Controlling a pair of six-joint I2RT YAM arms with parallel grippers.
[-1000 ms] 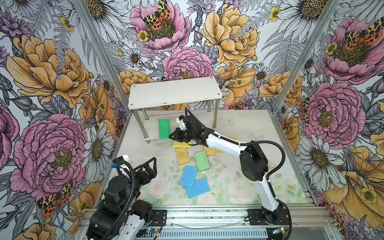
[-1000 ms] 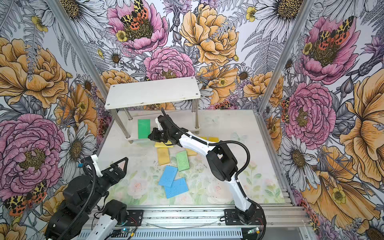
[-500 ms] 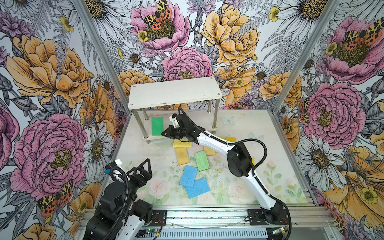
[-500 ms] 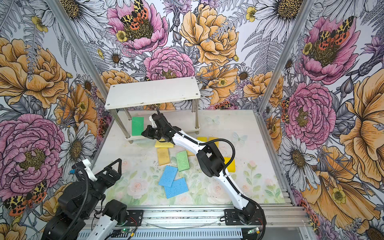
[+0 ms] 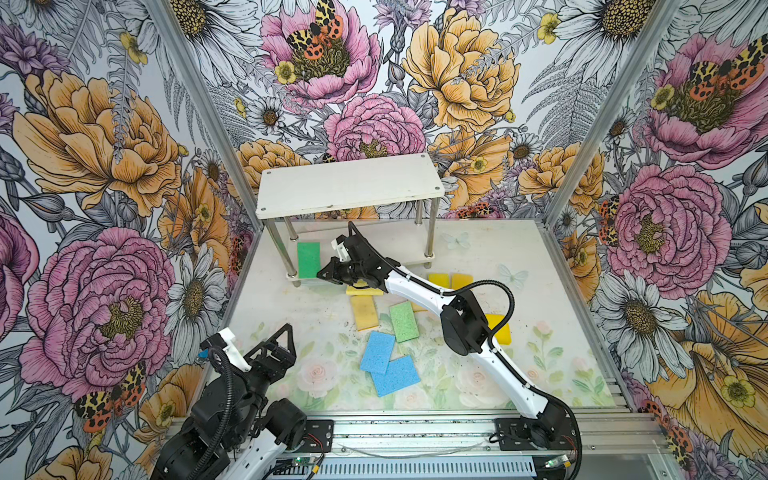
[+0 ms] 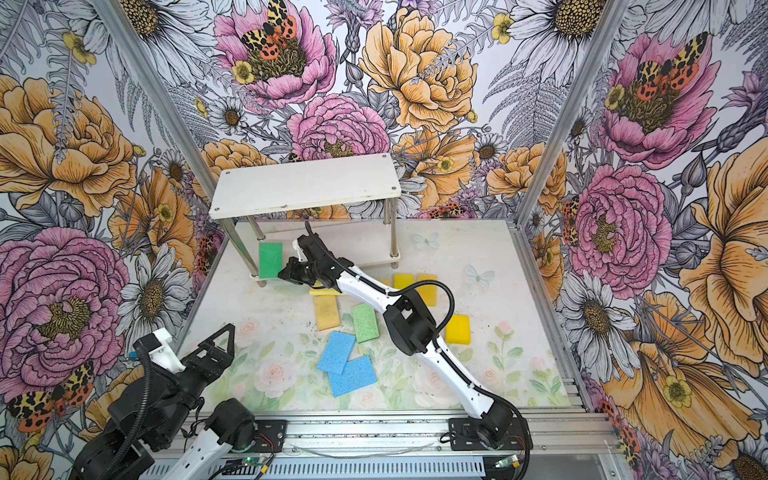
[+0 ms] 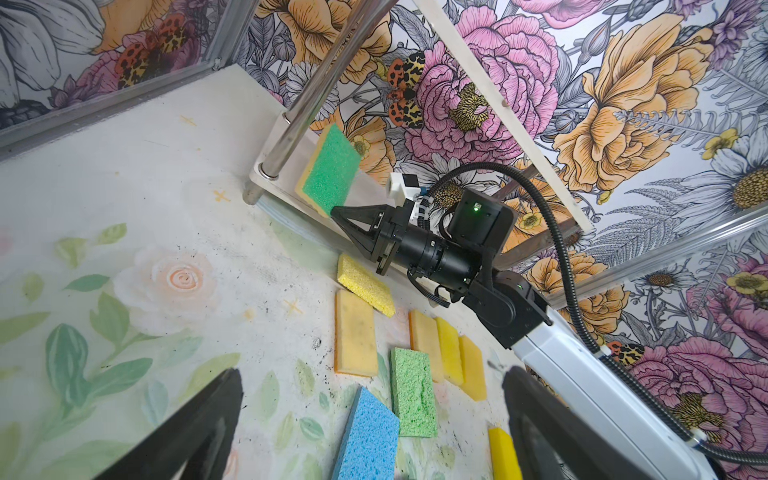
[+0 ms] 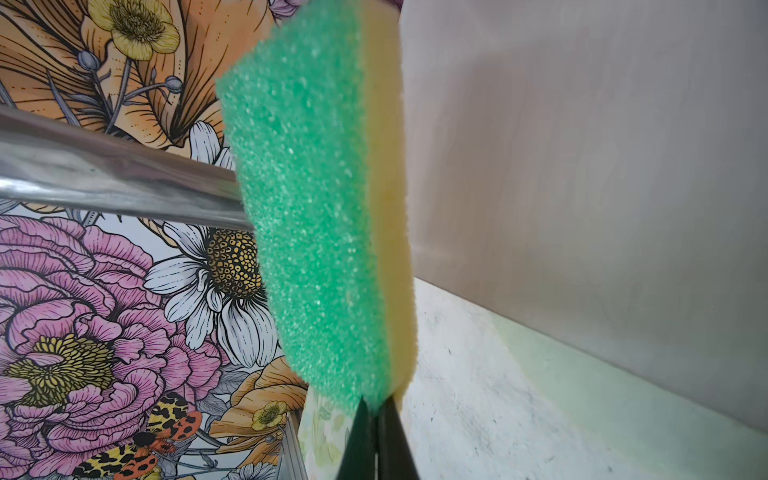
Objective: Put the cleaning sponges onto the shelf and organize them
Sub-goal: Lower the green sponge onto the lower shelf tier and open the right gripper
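No sponge rests on the shelf so far. In both top views the dark green sponge (image 5: 308, 259) is held just above the lower board (image 5: 386, 249) of the shelf (image 5: 349, 185), at that board's left end, just beside the front left post (image 5: 286, 249). Your right gripper (image 5: 323, 274) is clenched on the sponge's near right corner, so you are carrying, not nudging. The left gripper (image 5: 270, 347) hangs spread wide and empty over the bench's front left corner. Nine more sponges lie loose mid-bench: two light blue ones (image 6: 340, 365) overlapping toward the front, with the light green one (image 6: 365, 323) and the yellow ones (image 6: 327, 312) behind them.

In the left wrist view, the sponge's near end looks to reach about the board's front edge, with the closed tips at its corner.

In the right wrist view, the shut tips pinch the end of the sponge, where a green face sits over a yellow backing.

Lower the sponge slowly and squarely onto the board, then open to let go. Stop short of the post and leave the board's right side free for the rest.

A second ago the sponge and your right gripper were farther right along that board. Both have moved toward its left end. The left arm has shifted only a little.
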